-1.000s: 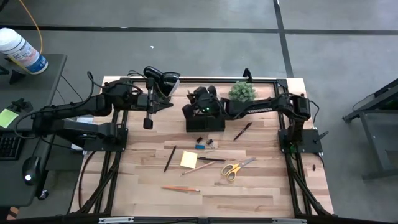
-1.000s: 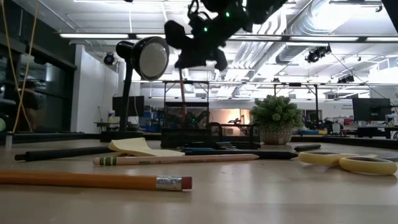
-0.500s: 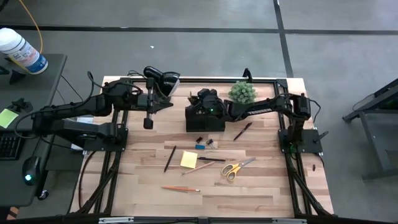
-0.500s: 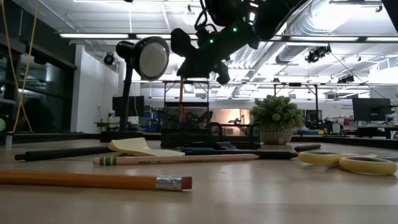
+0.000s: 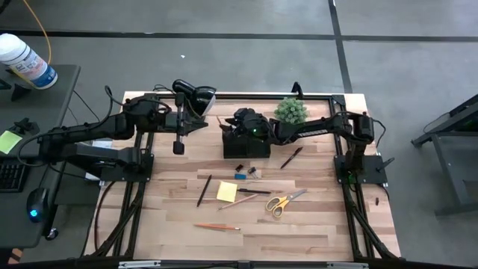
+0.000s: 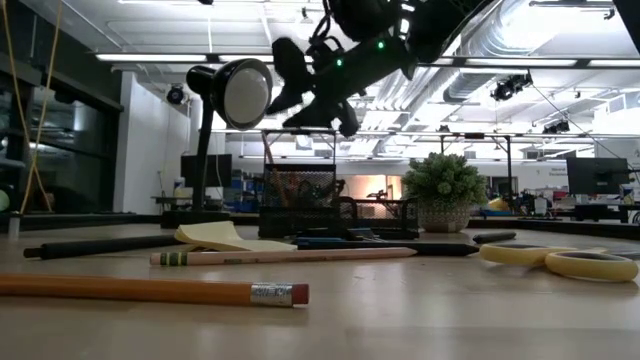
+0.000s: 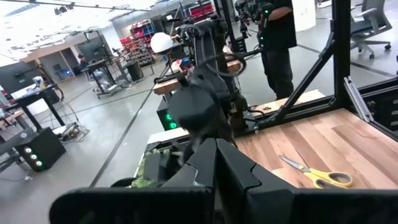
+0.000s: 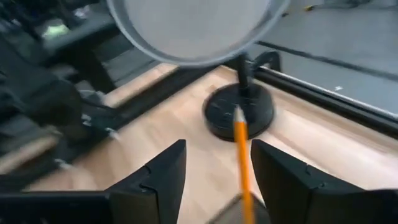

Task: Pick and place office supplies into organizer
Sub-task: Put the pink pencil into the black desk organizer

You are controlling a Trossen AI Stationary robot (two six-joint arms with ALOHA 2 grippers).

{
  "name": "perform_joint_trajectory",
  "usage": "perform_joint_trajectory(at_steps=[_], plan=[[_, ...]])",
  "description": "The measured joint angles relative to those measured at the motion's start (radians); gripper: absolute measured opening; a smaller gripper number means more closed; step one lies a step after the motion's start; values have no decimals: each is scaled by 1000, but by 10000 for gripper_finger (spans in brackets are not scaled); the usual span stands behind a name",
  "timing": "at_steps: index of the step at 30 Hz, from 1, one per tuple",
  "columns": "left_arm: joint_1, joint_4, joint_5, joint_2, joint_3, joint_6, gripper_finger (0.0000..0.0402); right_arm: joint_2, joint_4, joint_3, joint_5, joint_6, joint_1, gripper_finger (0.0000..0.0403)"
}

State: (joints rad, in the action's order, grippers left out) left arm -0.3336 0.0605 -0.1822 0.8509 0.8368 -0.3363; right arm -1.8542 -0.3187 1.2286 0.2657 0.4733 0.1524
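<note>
A light wooden table (image 5: 299, 232) filled the middle of the frame. At its upper centre stood a small black rectangular organizer box (image 5: 246, 147), and the right arm's dark gripper (image 5: 240, 122) hung over the box's top edge, with a thin orange pencil (image 5: 223, 122) slanting out up-left of it. A small green potted plant (image 5: 290, 110) sat just right of that gripper. A black desk lamp (image 5: 196, 98) stood upper left of the box, with the left arm's gripper (image 5: 178, 142) below it. Lower down lay a square yellow sticky-note pad (image 5: 227, 191), yellow-handled scissors (image 5: 283, 202), a tiny blue block (image 5: 240, 176), a dark pen (image 5: 204, 190) and a long orange pencil (image 5: 216, 226).
</note>
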Motion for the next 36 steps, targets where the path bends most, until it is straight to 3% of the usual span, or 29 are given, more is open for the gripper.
perform_joint_trajectory(at_steps=[3,7,13,17,20,24,33,36], plan=[[0,5,-2,0,0,0,1,61,35,34,-120,42,6,177],[0,23,-9,0,0,0,1,167,223,93,-250,-101,7,166],[1,91,-65,0,0,2,1,284,658,209,-325,-247,4,147],[1,119,-88,0,0,5,1,312,910,248,-345,-226,-24,139],[1,130,-89,0,0,3,1,323,1006,241,-351,-189,-64,138],[0,138,-89,4,0,3,1,324,1065,200,-352,-122,-131,138],[0,260,-42,38,0,17,1,323,1019,31,-381,45,-260,137],[0,353,-112,55,0,55,1,323,971,-35,-380,106,-300,137]])
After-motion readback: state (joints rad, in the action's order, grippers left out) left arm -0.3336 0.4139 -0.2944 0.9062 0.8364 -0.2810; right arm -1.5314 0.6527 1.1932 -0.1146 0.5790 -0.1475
